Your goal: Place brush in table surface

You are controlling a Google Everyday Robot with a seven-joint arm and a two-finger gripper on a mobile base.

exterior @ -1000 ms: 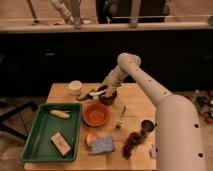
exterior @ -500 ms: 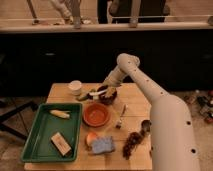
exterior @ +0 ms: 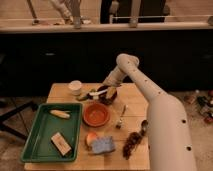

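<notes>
Three hazards apply once the brush is held. The gripper (exterior: 101,90) sits at the back of the table (exterior: 60,97), over the dark bowl (exterior: 109,96). The brush (exterior: 91,94) reaches leftward from it toward the white cup (exterior: 75,87). You cannot tell whether the gripper is clamped on the brush or released, nor whether the brush rests on the wood or hangs just above it.

1. Landing on the bowl — if the handle end lies across the rim at release, the brush likely tips into the bowl or slides off it. Check that the whole brush is over bare planks.
2. Striking the cup — the brush head is just beside it, and a sweep to the left may knock it over.
3. Dropping from height: a slim handle probably rolls, possibly toward the orange bowl (exterior: 96,114) or the tray (exterior: 42,135). Lower until contact before you release.
</notes>
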